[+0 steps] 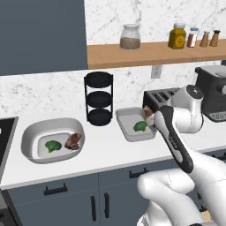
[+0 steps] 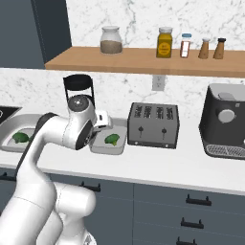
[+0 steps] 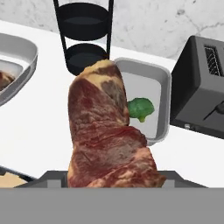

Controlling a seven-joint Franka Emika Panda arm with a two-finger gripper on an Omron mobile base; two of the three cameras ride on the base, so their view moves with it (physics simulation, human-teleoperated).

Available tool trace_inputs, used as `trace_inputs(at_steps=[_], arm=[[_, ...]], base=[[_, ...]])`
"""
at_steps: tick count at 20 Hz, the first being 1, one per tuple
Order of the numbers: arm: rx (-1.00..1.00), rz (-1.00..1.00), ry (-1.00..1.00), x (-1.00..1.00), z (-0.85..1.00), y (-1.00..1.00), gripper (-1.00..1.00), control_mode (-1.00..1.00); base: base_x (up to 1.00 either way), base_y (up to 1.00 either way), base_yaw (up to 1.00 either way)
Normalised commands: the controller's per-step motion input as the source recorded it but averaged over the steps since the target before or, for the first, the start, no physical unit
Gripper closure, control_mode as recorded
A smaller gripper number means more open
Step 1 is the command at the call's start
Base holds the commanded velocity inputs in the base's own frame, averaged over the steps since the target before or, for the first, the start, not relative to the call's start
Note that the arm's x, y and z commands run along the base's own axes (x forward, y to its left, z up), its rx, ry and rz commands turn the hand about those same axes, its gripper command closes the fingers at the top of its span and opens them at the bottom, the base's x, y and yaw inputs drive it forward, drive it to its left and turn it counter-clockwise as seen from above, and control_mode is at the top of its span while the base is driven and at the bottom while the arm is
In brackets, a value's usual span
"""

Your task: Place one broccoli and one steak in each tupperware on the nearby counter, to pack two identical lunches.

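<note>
My gripper (image 1: 150, 115) is shut on a steak (image 3: 107, 131), a marbled red slab held just over the right end of the small rectangular tupperware (image 1: 125, 125). That tray holds one broccoli (image 3: 141, 108), also visible from the right base view as broccoli (image 2: 112, 139). To the left on the white counter (image 1: 106, 150), the large oval tupperware (image 1: 31, 134) contains a broccoli (image 1: 53, 145) and a second steak (image 1: 73, 140). The held steak is between my fingertips in the hand view.
A black three-tier rack (image 1: 99, 98) stands between the two containers at the back. A dark toaster (image 2: 153, 125) sits right beside the small tray, with a coffee machine (image 2: 225, 127) further right. A wooden shelf (image 2: 143, 61) with jars hangs above.
</note>
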Motion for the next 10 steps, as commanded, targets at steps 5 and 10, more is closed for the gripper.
trace_inputs(at_steps=[5, 10], arm=[[0.13, -0.01, 0.08, 0.65, -0.41, 0.00, 1.00, -1.00], [0.10, 0.00, 0.08, 0.78, -0.37, 0.00, 1.00, -1.00]], base=[[0.00, 0.00, 0.00], [0.00, 0.00, 0.00]])
